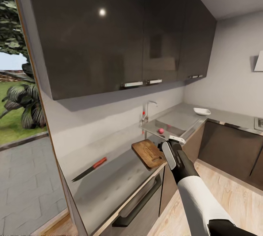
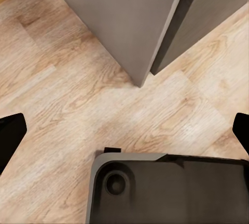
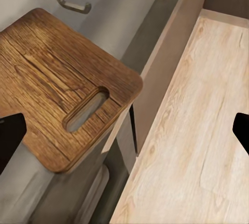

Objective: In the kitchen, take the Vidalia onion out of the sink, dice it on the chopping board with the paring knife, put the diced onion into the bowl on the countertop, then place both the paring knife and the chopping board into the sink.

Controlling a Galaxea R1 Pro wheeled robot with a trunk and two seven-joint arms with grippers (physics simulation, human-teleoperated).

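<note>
Down in the sink [image 1: 175, 123] the Vidalia onion [image 1: 160, 131] sits near the front wall, while the right tool [image 1: 174, 144] hovers with fingers spread wide over the handle end of the chopping board [image 1: 149, 153], which overhangs the table [image 1: 109, 181] edge. Small, round and firm, the onion will likely roll, so pinch it across its middle. Away from the table, the left tool [image 2: 124, 130], spread too, points at the floor [image 2: 62, 94].

Right gripper [image 1: 174, 142] at the chopping board [image 1: 149, 153]
Vidalia onion [image 1: 160, 131] in the sink [image 1: 175, 123] just beyond; paring knife [image 1: 89, 169] well off to its left.
</note>
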